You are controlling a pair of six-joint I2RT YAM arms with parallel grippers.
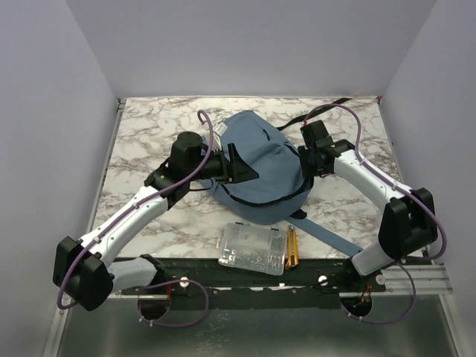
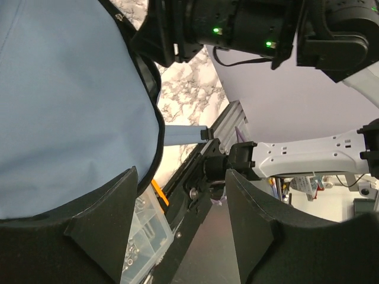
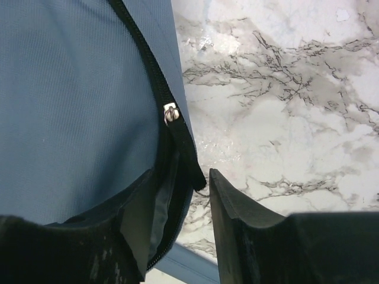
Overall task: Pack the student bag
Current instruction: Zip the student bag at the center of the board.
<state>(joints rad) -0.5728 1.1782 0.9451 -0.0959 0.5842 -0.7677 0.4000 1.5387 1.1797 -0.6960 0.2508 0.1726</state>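
Observation:
The student bag point(image 1: 264, 160) lies in the middle of the marble table, a rounded blue-grey backpack with a dark zip line along its near side. My left gripper point(image 1: 239, 168) is high above the middle of the bag. It stands open with nothing between its fingers, and both fingers are clear of the bag's fabric point(image 2: 65, 100). My right gripper point(image 1: 305, 162) is at the bag's right edge. Its jaws point(image 3: 181, 173) straddle the bag's black zip edge point(image 3: 177, 148) with a small gap left. A metal zip pull point(image 3: 170, 112) sits just above them.
A clear plastic box point(image 1: 253, 248) of small metal parts lies near the table's front edge, beside an orange-and-black tool point(image 1: 291, 248). A blue-grey strap point(image 1: 327, 236) trails from the bag toward the right arm's base. A black strap point(image 1: 327, 104) runs to the back right corner.

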